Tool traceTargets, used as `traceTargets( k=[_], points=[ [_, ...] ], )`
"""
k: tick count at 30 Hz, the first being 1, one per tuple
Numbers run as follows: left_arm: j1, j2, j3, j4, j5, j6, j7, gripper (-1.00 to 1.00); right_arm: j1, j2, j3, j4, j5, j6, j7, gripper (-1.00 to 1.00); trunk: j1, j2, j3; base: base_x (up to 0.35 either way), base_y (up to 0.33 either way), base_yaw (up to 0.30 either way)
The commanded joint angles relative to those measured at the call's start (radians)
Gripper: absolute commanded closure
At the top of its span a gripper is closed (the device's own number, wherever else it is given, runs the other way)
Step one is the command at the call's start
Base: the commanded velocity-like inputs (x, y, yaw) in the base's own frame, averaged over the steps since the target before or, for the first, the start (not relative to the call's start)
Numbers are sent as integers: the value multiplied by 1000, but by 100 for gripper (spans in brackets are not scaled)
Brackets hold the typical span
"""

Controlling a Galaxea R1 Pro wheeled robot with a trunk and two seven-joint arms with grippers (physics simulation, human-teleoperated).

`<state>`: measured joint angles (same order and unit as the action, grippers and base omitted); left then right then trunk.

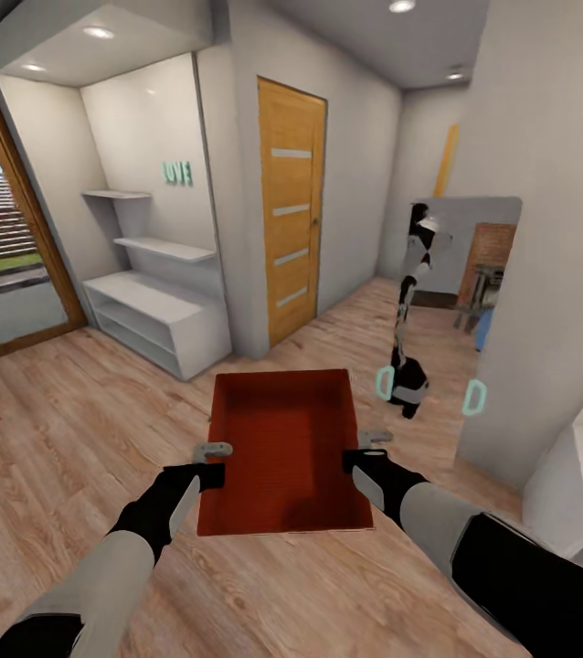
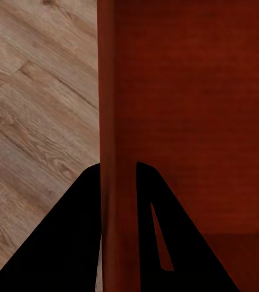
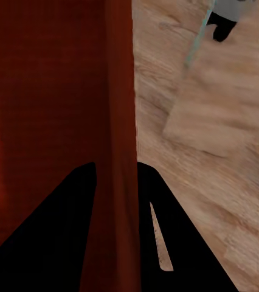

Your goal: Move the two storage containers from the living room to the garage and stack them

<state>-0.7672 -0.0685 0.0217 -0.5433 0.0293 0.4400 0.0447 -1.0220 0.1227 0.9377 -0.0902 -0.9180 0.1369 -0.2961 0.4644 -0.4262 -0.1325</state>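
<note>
Carrying empty storage container (image 1: 284, 452) two-handed

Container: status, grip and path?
Left gripper and right gripper shut on container side walls, held over wood floor. Wooden door ahead, closed. Mirror at right.
</note>
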Motion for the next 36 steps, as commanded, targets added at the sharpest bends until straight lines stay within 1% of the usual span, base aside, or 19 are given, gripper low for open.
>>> traceTargets(
  k=[1,20,29,36],
  points=[
    [0,9,-6,1,20,5,9,100,-1,-10,-7,-6,5,-57,-4,100,1,-2,-2,325,0,268],
    [0,9,-6,1,20,5,9,100,-1,-11,-7,-6,5,-56,-3,100,1,-2,-2,324,0,266],
    [0,10,-9,-1,17,5,7,100,-1,-13,-7,-6,4,-56,-3,100,1,-2,-2,319,0,35],
    [0,9,-11,-11,17,5,6,100,-1,-14,-7,-6,4,-56,-3,100,1,-2,-2,64,0,1]
  ],
)
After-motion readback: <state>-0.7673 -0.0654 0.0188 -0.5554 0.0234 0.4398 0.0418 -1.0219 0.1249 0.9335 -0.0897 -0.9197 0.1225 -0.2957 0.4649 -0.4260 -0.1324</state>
